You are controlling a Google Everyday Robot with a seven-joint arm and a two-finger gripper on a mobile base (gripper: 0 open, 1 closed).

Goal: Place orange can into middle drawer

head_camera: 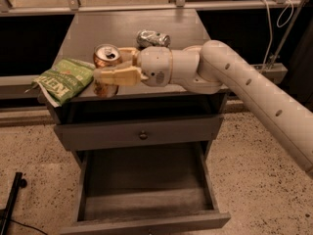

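Observation:
The orange can (106,57), copper with a silver top and pull tab, is held upright at the front left edge of the cabinet top (122,26). My gripper (111,68) reaches in from the right and is shut on the orange can, with one tan finger (120,76) across its front and the other behind it. I cannot tell if the can's base still touches the top. The middle drawer (146,202) is pulled open below, with tall side walls and a bare grey floor. It lies below and slightly right of the can.
A dented silver-and-green can (152,38) lies on the cabinet top just behind my wrist. A green chip bag (63,80) overhangs the front left corner beside the orange can. A closed drawer front with a round knob (142,134) sits above the open drawer. A black stand (12,199) is on the floor at left.

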